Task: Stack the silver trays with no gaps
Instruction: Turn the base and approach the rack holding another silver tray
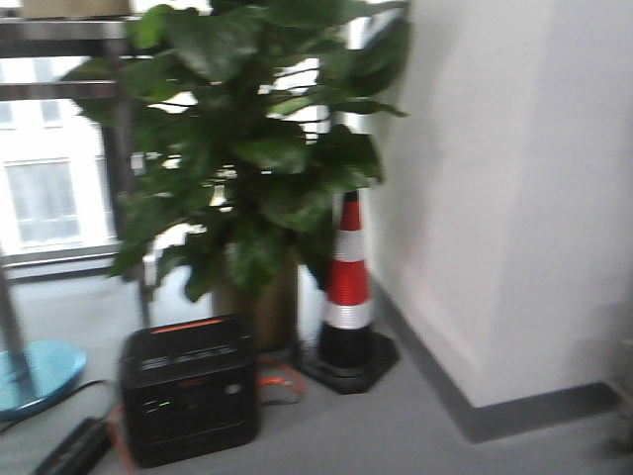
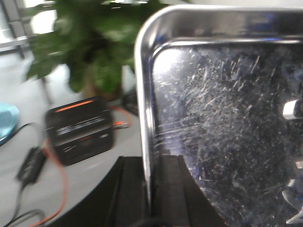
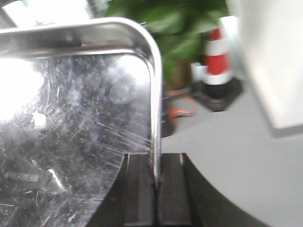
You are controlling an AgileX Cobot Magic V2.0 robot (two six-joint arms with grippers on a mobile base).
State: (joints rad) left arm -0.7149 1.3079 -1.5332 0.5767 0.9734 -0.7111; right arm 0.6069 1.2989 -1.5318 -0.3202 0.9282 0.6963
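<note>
Grey floor [image 1: 396,426] meets a white wall [image 1: 514,198], with a big potted plant [image 1: 257,148] in the corner, a black power station [image 1: 188,386] and a striped traffic cone [image 1: 348,287] at its foot. What looks like one scratched silver tray [image 2: 227,118] hangs in the air between both arms, off any support. The left gripper [image 2: 150,165] is pinched onto its left rim below the rounded corner, and the right gripper [image 3: 155,161] is clamped the same way on its right rim. No other tray is in view. To nest it without a gap, I judge both arms should carry it level, line up all four corners over the lower tray, lower it evenly, and let go together.
</note>
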